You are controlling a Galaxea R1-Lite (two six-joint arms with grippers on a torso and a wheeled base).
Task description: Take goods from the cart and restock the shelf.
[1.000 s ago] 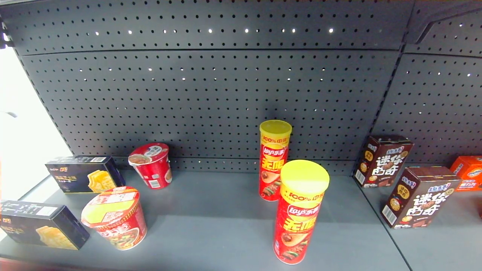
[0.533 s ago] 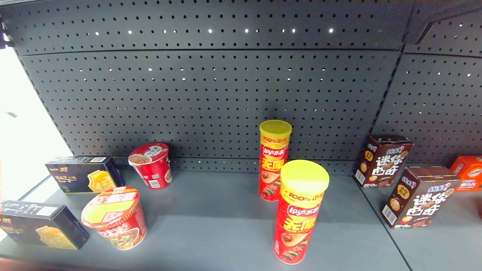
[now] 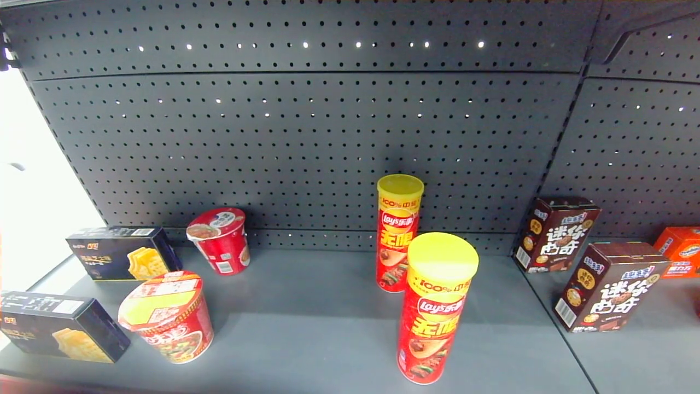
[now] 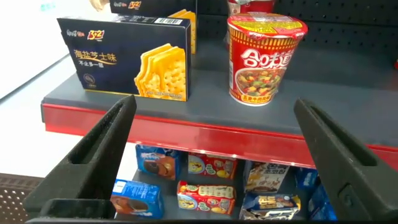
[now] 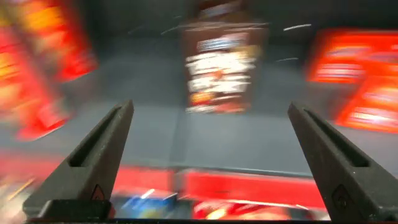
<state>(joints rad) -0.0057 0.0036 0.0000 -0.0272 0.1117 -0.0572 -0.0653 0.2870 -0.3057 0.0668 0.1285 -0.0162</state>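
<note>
The grey shelf (image 3: 317,323) carries two red chip cans with yellow lids (image 3: 437,306), two red noodle cups (image 3: 167,317), two dark blue cracker boxes (image 3: 123,253) and two brown snack boxes (image 3: 610,287). My left gripper (image 4: 214,102) is open and holds nothing, in front of the shelf's red front edge (image 4: 205,134), facing a cracker box (image 4: 134,59) and a noodle cup (image 4: 264,59). My right gripper (image 5: 210,107) is open too, with nothing in it, facing a brown snack box (image 5: 221,68) with chip cans (image 5: 34,74) to one side.
A black pegboard wall (image 3: 306,142) backs the shelf. An orange box (image 3: 681,251) stands at the far right, and orange boxes (image 5: 367,81) lie beside the brown box. Bare shelf floor lies between the cups and the cans. Small packets (image 4: 205,193) fill the lower shelf.
</note>
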